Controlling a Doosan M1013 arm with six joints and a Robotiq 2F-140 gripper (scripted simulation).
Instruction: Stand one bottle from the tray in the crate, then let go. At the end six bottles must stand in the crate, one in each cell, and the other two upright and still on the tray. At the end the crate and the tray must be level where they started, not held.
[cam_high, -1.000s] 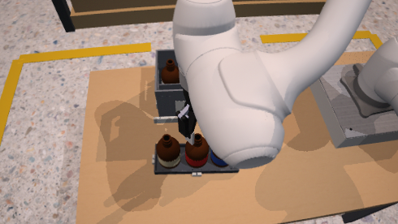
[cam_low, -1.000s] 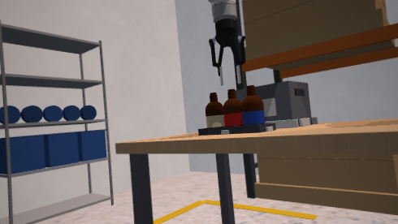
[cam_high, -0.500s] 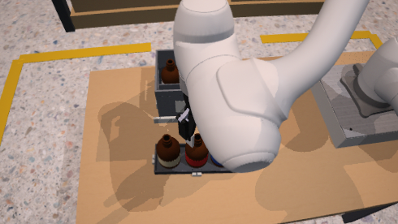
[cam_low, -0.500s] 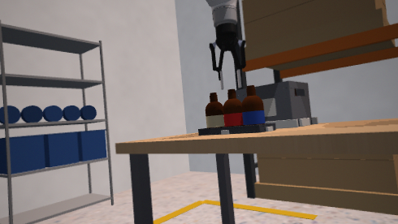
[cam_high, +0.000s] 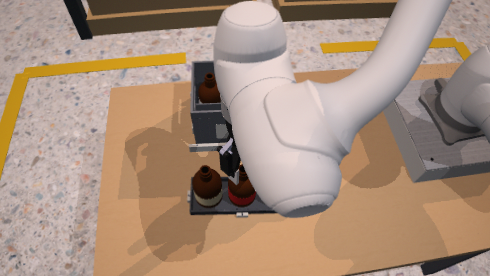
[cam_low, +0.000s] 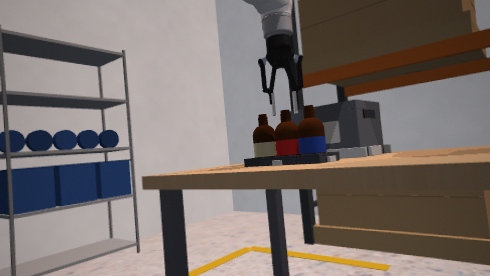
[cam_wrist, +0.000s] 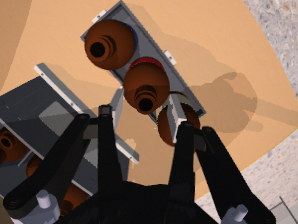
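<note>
Three brown bottles stand in a row on the dark tray (cam_low: 285, 160): one with a cream label (cam_low: 264, 136), one with a red label (cam_low: 287, 134), one with a blue label (cam_low: 311, 131). My gripper (cam_low: 283, 107) hangs straight above the red-label bottle, partly open and empty, with its fingertips about level with that bottle's cap on either side. In the wrist view my gripper (cam_wrist: 145, 101) frames the red-label bottle (cam_wrist: 147, 88); the cream-label one (cam_wrist: 174, 123) is half hidden behind a finger. The grey crate (cam_high: 210, 107) stands just behind the tray, with a bottle (cam_high: 209, 89) visible in a far cell; my arm hides its other cells.
The arm's grey base plate (cam_high: 435, 130) sits at the table's right side. A metal shelf rack (cam_low: 60, 150) with blue boxes stands off to the left of the table. Yellow floor tape (cam_high: 100, 65) runs around the table.
</note>
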